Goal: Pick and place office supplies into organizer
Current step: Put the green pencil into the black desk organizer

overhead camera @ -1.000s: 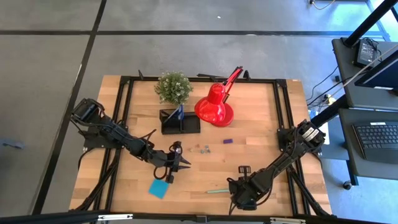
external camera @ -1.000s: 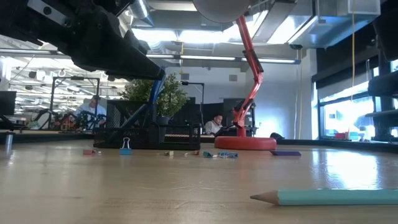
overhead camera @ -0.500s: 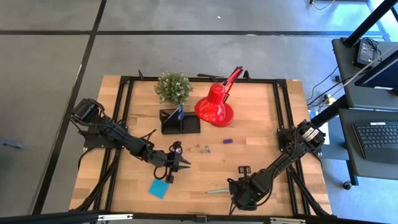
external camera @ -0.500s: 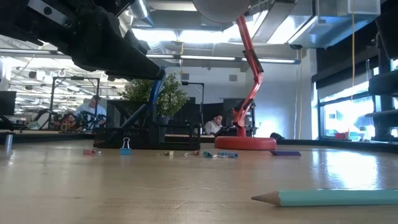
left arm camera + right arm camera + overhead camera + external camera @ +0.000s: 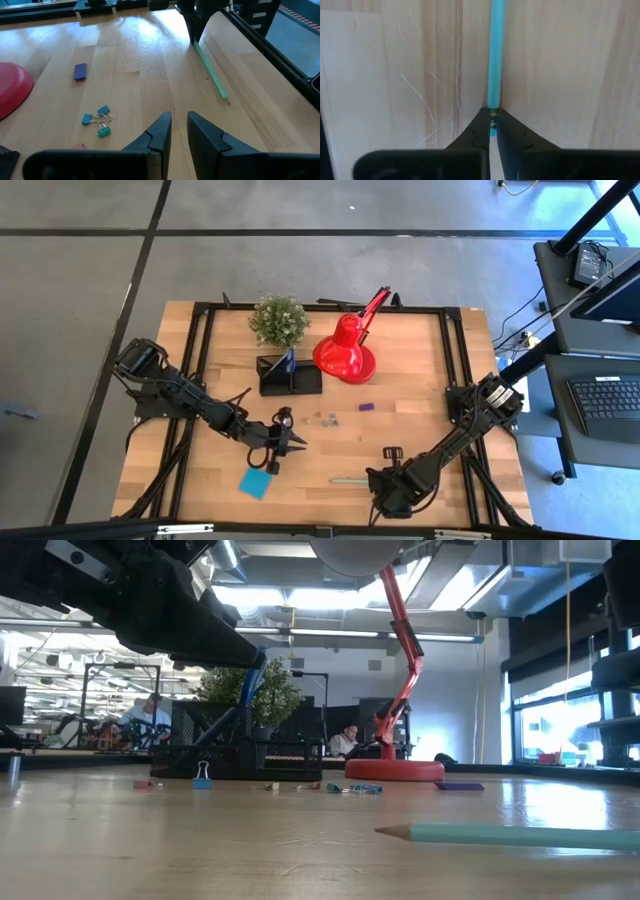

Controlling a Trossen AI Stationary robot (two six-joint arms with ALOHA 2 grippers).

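Observation:
A teal pencil (image 5: 348, 479) lies near the table's front edge, its tip pointing toward the table's left; it also shows in the low view (image 5: 520, 834). My right gripper (image 5: 492, 131) points down, shut on its blunt end. My left gripper (image 5: 177, 131) hovers left of centre (image 5: 287, 452), fingers slightly apart with nothing between them. The black organizer (image 5: 290, 375) stands at the back. A blue sticky-note pad (image 5: 255, 483), small clips (image 5: 100, 120) and a purple piece (image 5: 80, 71) lie loose on the wood. My right gripper pinches the pencil's blunt end (image 5: 493, 119), at its metal band, between the two fingertips. The fingers come from above, pointing down. The pencil runs out from them along the table toward the left and looks flat on the wood (image 5: 210, 72).
A red desk lamp (image 5: 345, 352) and a small potted plant (image 5: 279, 320) stand beside the organizer at the back. Black frame rails (image 5: 200, 380) border the tabletop. Bare wood lies between the two grippers.
The pencil has shifted a little toward the table's far edge, its tip sliding toward the left; in the low view it now sits farther off. Both arms have kept their places.

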